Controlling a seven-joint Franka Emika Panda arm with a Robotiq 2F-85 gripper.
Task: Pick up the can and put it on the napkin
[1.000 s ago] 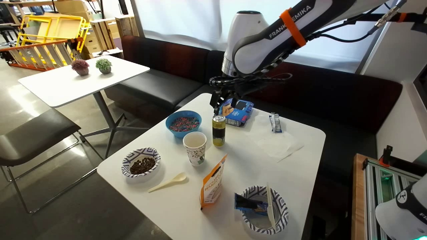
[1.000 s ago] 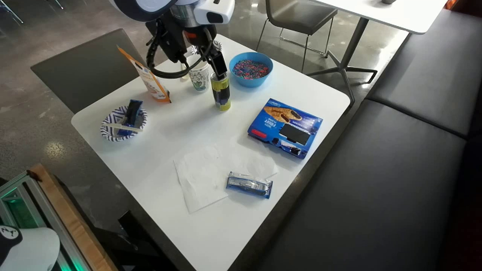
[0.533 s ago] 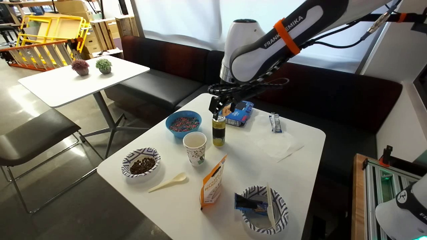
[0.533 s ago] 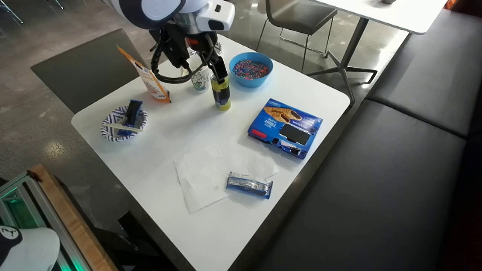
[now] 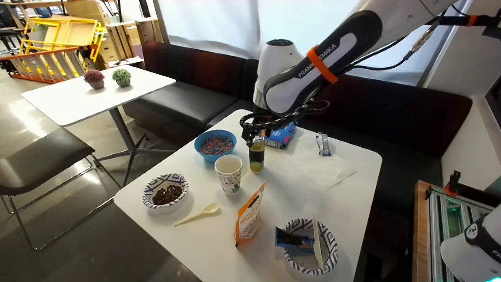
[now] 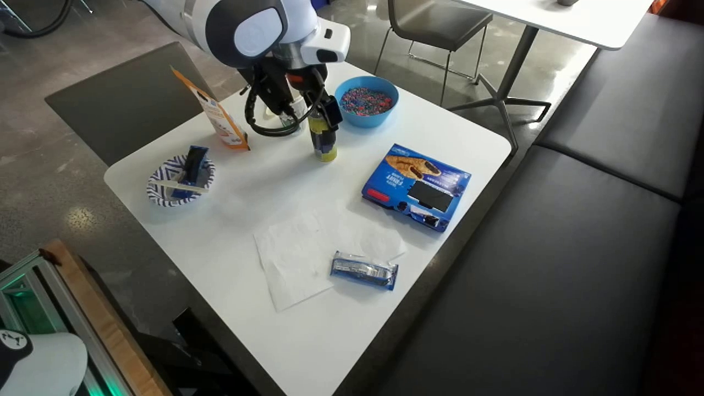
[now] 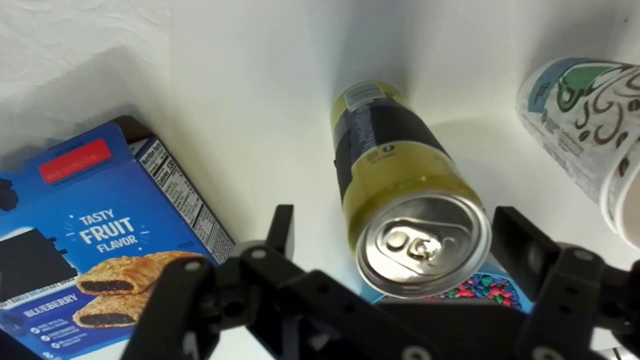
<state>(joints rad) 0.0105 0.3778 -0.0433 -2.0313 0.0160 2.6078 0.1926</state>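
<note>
The gripper is spread wide in the wrist view, its 2 fingers at either side of the can; a gap shows on the left, while I cannot tell whether the right finger touches it. The can stands upright on the white table, at the centre of the frame in an exterior view, just right of the paper cup and the blue bowl. In an exterior view the napkin lies below the middle of the frame, well apart from the can, a blue snack packet at its lower right edge. A blue box sits higher, at right.
</note>
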